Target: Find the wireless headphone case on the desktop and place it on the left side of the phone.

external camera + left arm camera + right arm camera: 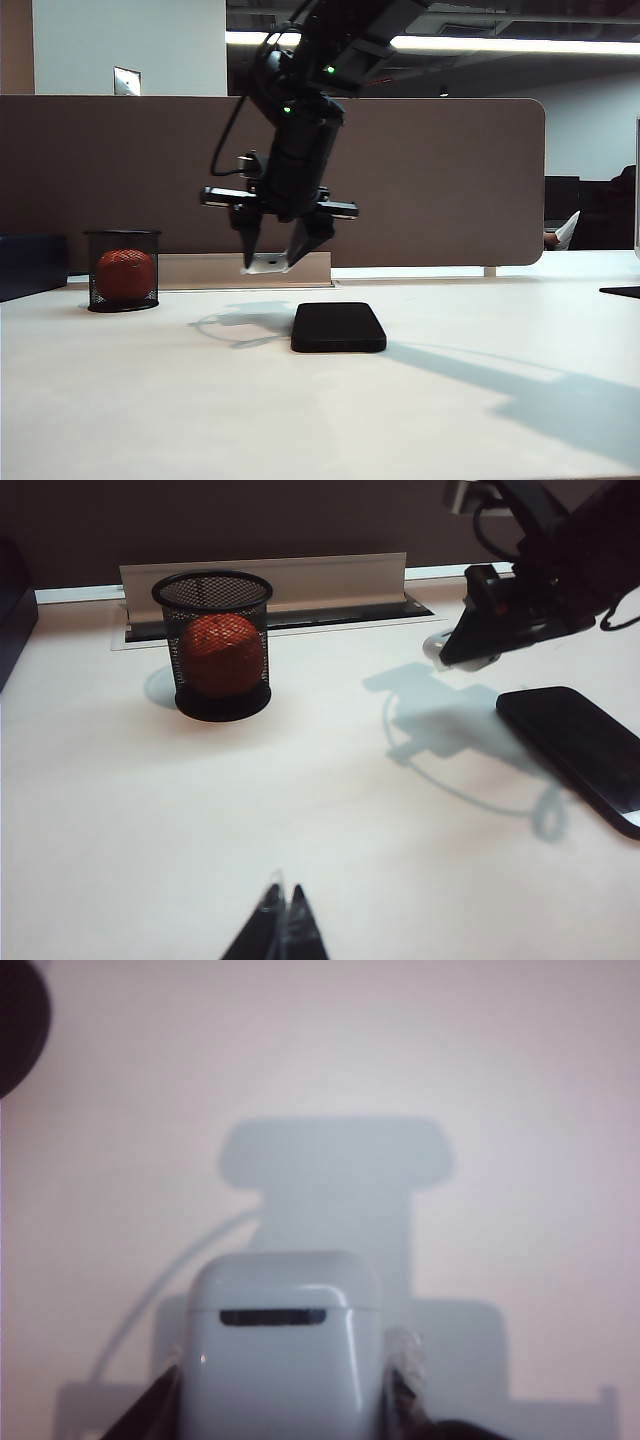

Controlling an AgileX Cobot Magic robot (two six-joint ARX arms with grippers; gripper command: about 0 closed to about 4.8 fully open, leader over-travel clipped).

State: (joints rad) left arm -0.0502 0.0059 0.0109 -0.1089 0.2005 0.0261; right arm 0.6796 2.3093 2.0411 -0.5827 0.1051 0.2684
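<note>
**Case held aloft above the phone's left end: risks and a count**

The wireless headphone case sat pinched between the two fingers of the right tool, its dark slot facing the wrist camera. In the exterior view it hung in mid-frame, clear of the tabletop, above and slightly left of the phone, which lay flat at centre frame.

Judged from that pose, several things could have gone wrong. The case was glossy and rounded, gripped only by its sides, so it might have slipped or twisted out during the descent. Released from that height, it would likely have bounced or rolled, perhaps onto the phone. If the tool came down too far toward the right of the frame, a finger or the case could have struck the phone's left end and shoved it. Set too far toward the left of the frame, it would have drifted toward the mesh cup, at left of the frame.

The left tool showed only at the lower edge of its own wrist view, fingertips pressed together and carrying nothing, well apart from everything.

Counted: one headphone case, one phone, one black mesh cup holding one orange ball, two tools.
</note>
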